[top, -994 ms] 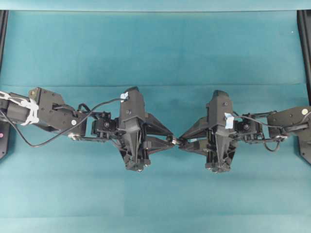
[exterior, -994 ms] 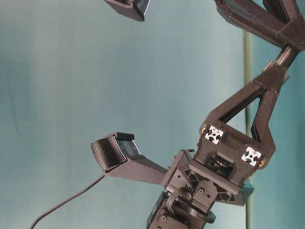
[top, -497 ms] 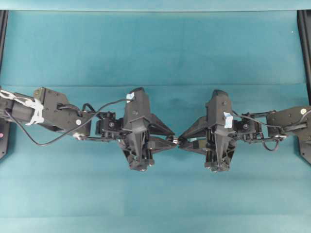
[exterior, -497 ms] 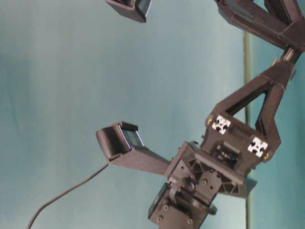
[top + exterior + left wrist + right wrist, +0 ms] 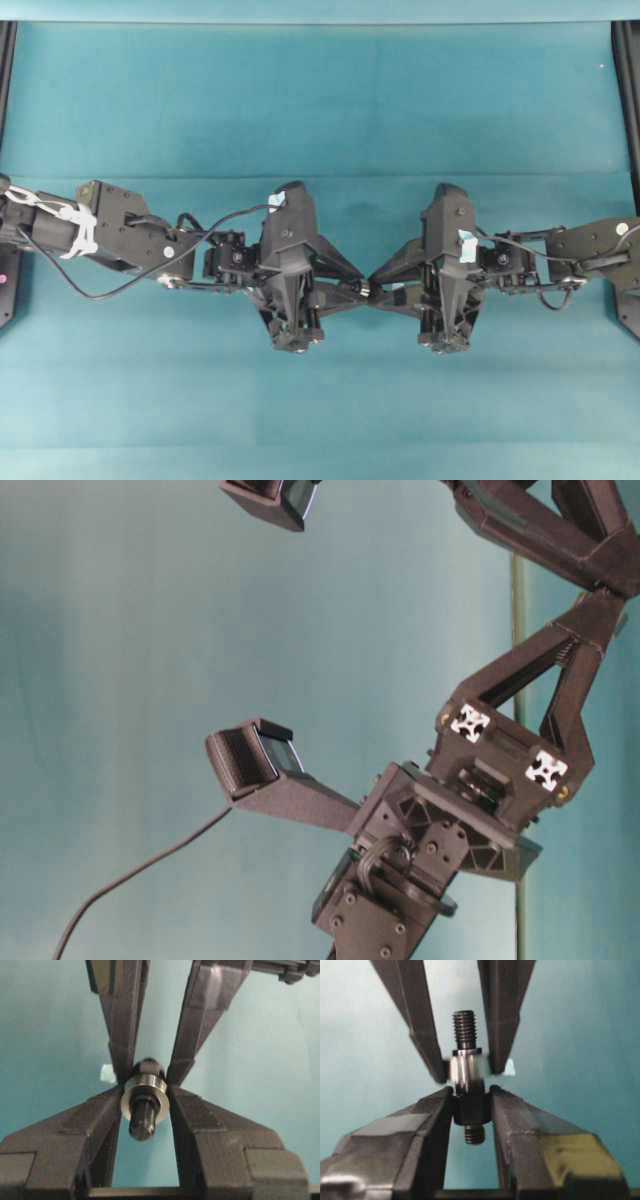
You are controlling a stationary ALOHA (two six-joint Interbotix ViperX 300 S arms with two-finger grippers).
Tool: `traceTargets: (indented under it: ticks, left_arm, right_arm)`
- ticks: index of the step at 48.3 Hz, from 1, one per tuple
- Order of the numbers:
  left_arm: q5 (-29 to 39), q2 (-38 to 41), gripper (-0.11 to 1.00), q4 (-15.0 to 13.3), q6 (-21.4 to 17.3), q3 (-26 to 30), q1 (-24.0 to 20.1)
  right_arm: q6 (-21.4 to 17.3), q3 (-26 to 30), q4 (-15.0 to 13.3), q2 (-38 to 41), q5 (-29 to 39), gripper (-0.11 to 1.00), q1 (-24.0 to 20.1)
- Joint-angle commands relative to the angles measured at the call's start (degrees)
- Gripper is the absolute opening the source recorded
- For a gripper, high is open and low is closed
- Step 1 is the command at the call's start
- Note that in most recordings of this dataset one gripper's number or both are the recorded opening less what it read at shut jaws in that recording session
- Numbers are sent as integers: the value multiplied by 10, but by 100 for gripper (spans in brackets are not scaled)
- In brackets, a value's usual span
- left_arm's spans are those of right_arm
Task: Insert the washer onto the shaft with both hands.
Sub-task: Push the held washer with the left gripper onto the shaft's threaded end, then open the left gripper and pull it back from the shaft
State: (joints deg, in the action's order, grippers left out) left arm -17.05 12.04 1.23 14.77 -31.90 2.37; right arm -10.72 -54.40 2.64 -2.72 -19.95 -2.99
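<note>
In the left wrist view the washer (image 5: 156, 1091), a shiny grey ring, is pinched at its rim between the two fingers of my left gripper (image 5: 145, 1096). The dark shaft (image 5: 142, 1119) pokes through its hole toward the camera. In the right wrist view my right gripper (image 5: 470, 1094) is shut on the shaft's hex section (image 5: 469, 1108). The washer (image 5: 464, 1070) sits just beyond that section, and the threaded end (image 5: 464, 1027) sticks out past it. Overhead, the left gripper (image 5: 357, 291) and right gripper (image 5: 376, 294) meet tip to tip above the mat.
A teal mat (image 5: 320, 100) covers the table, with a fold line across it behind the arms. Black frame rails stand at the left edge (image 5: 6, 60) and the right edge (image 5: 628, 80). A cable (image 5: 90, 295) loops off the left arm.
The left arm has pushed rightward and turned slightly, so the point where the fingertips meet has shifted a little right. The right arm has barely moved. Both grips are unchanged.
</note>
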Motion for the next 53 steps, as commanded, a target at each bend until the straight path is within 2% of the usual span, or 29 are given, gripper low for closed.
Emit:
traceTargets:
  ticks: [1, 35, 37, 43, 46, 48, 53]
  left_arm:
    - [-3, -2, 36, 1, -2, 14, 6]
    - [12, -4, 36, 1, 3, 16, -1]
    - [7, -4, 40, 1, 2, 16, -1]
    - [2, -7, 79, 1, -3, 15, -3]
    - [3, -11, 93, 1, -4, 11, -4]
    - [4, -14, 95, 3, -6, 9, -5]
    - [4, -19, 91, 3, -18, 4, -4]
  right_arm:
    - [3, 13, 1, -2, -8, 0, 7]
    - [3, 12, -4, 1, -4, 0, 7]
    - [3, 12, -4, 1, -4, 0, 7]
    - [3, 12, -4, 1, -4, 0, 7]
    - [3, 12, -4, 1, -3, 0, 7]
    - [3, 12, -4, 1, -4, 0, 7]
    - [2, 11, -4, 1, -3, 0, 7]
